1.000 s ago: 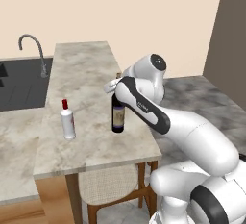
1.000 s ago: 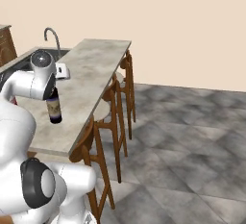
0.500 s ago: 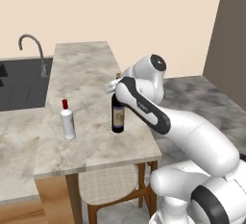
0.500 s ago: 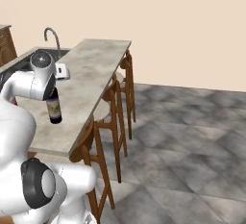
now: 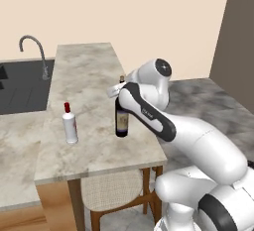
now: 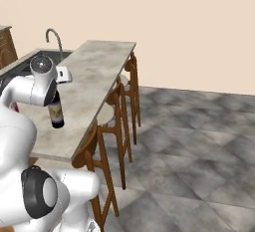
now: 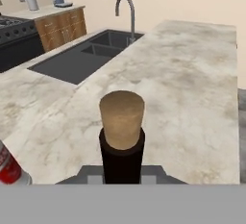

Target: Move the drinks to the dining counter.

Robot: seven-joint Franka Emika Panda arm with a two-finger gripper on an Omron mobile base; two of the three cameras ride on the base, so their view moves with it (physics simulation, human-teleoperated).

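Wine bottle (image 5: 122, 119) upright on dining counter (image 5: 89, 86), neck in clenched jaws; cork (image 7: 121, 118) in hand view.

The tall dark wine bottle (image 5: 121, 119) with its pale label and cork stands upright on the beige marble dining counter (image 5: 89, 81), its neck caught at the gripper (image 5: 120, 87), body hanging straight below it. The small white bottle with red cap (image 5: 70, 125) stands upright on the same slab, apart from the gripper toward the sink side.
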